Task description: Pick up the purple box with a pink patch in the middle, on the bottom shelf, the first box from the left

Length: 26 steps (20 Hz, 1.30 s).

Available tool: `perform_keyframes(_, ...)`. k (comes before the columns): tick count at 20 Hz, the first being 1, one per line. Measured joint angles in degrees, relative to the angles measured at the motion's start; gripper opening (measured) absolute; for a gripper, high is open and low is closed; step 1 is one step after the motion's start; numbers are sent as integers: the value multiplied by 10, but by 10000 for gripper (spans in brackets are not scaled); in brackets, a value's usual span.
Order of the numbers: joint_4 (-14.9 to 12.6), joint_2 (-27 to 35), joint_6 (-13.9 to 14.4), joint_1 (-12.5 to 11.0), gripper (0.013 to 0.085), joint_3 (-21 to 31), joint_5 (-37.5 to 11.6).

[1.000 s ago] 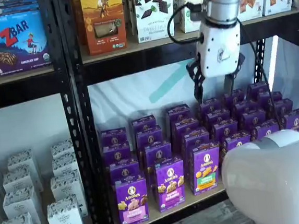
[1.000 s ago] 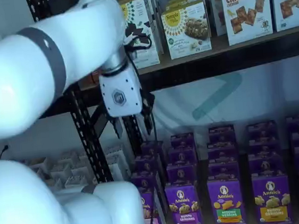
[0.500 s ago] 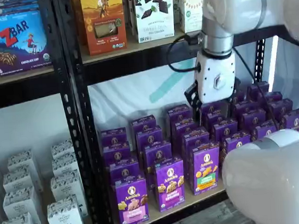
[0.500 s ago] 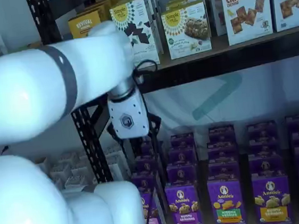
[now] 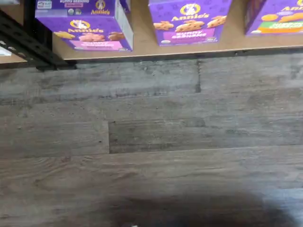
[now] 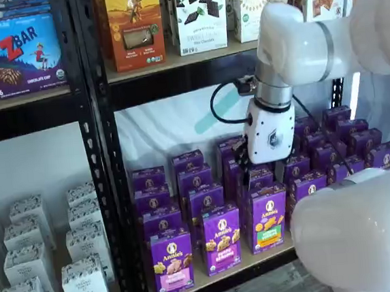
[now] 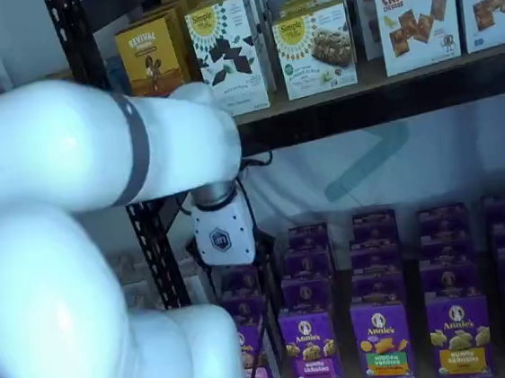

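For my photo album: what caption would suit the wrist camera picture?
Looking down past the bottom shelf edge: the purple box with its pink panel, beside two more Annie's boxes, above the grey plank floor.

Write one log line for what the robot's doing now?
phase: approach | gripper: above box rows, fingers unclear | purple box: untouched on bottom shelf

Black fingers (image 6: pixel 246 171) half-lost against purple boxes; purple box (image 7: pixel 255 356) mostly behind the arm.
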Motion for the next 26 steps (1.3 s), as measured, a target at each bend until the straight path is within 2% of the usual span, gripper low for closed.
perform_keyframes(6, 6, 72, 8, 20, 850, 13, -92)
perform_keyframes(16, -24, 210, 52, 51, 850, 4, -215)
perform_keyframes(26, 7, 325, 43, 73, 850, -15, -307)
